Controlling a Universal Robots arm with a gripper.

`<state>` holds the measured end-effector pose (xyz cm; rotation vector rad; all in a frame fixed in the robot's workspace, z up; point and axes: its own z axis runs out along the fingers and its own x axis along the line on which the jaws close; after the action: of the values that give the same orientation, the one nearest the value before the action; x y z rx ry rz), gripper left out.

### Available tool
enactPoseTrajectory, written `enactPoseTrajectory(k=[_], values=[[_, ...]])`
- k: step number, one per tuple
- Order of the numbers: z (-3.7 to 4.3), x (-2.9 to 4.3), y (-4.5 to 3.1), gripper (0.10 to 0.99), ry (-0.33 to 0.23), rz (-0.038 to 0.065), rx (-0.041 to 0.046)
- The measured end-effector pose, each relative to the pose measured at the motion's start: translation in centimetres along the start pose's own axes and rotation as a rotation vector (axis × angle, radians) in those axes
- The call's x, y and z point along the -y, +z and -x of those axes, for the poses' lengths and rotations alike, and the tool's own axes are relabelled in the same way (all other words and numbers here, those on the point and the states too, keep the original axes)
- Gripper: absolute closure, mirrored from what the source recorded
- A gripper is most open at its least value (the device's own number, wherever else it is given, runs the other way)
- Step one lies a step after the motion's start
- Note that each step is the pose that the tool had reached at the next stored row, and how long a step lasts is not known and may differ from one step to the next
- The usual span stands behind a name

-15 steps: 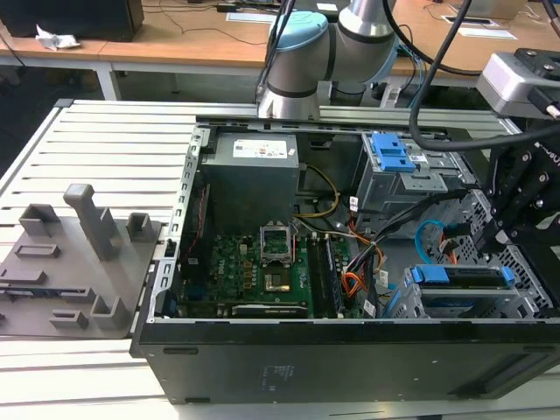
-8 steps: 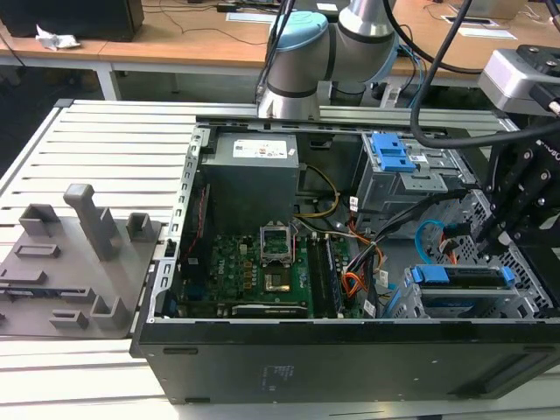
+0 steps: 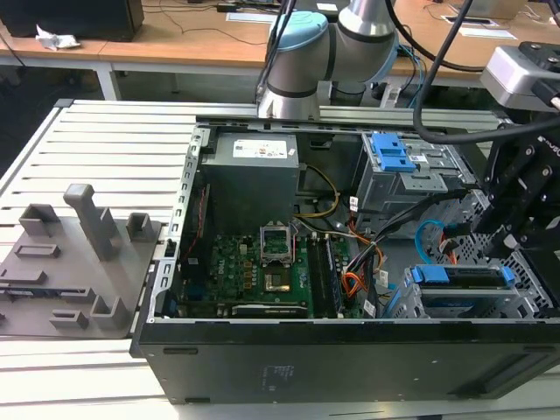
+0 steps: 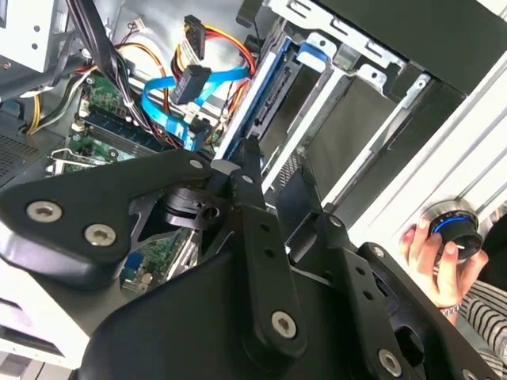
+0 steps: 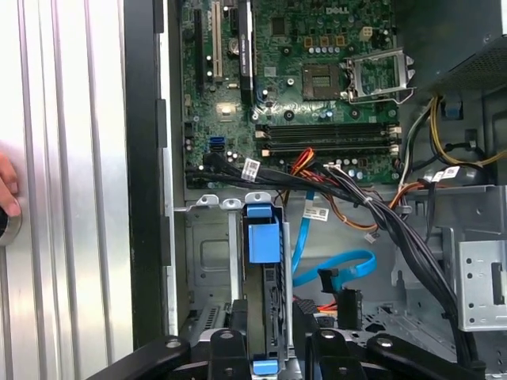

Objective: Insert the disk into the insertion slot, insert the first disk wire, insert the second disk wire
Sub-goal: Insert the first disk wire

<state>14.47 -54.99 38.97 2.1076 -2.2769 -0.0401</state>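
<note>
While the disk sits edge-on inside the insertion slot, your gripper hangs at its near end, fingers apart, one on either side. The disk's long axis runs straight away from the gripper toward the motherboard; the light-blue cable curls just beside.

A slatted aluminium counter is seen in the exterior view. Behind it, wooden desks on white legs are set over a dark floor; crumpled white paper is left on one.
</note>
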Motion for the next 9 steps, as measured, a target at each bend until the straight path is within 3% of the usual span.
enactPoseTrajectory(k=[9], values=[[1.62,0.45,-0.04,0.725,0.000,0.000,-0.0001]])
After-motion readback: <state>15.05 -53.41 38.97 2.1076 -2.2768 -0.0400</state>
